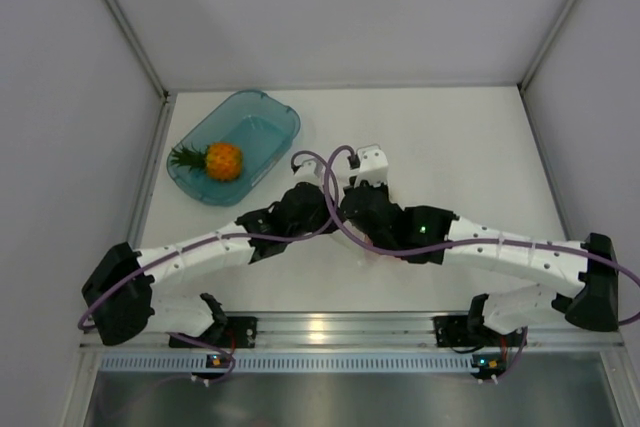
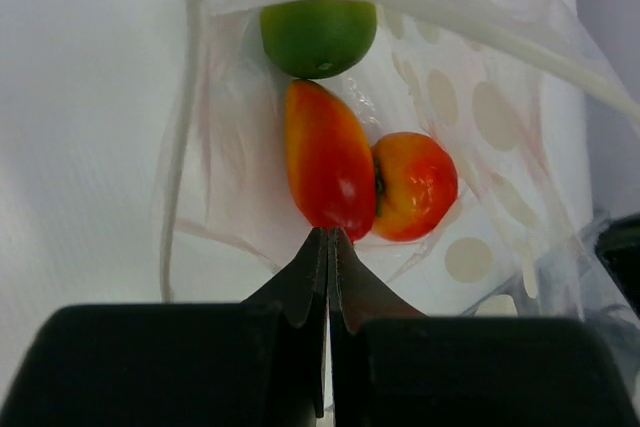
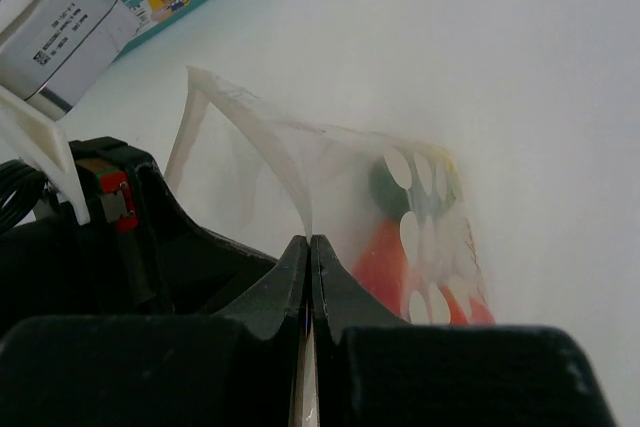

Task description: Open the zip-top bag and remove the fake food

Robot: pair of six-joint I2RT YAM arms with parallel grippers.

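Note:
The zip-top bag [image 2: 480, 107], clear with pale dots, hangs with its mouth open from my right gripper. Inside it lies fake food: a green fruit [image 2: 318, 35], a long red-orange fruit [image 2: 328, 162] and a round red-yellow fruit [image 2: 415, 185]. My left gripper [image 2: 328, 234] is shut and empty at the bag's mouth, just below the red-orange fruit. The right gripper [image 3: 308, 240] is shut on one lip, a white strip [image 3: 285, 172] rising from its tips. In the top view both wrists meet mid-table and hide the bag. An orange pineapple [image 1: 222, 160] lies in the tray.
A translucent teal tray [image 1: 268, 119] stands at the back left of the white table. White walls close in on the left, back and right. The left wrist's white camera box [image 3: 60, 37] sits close beside the right gripper.

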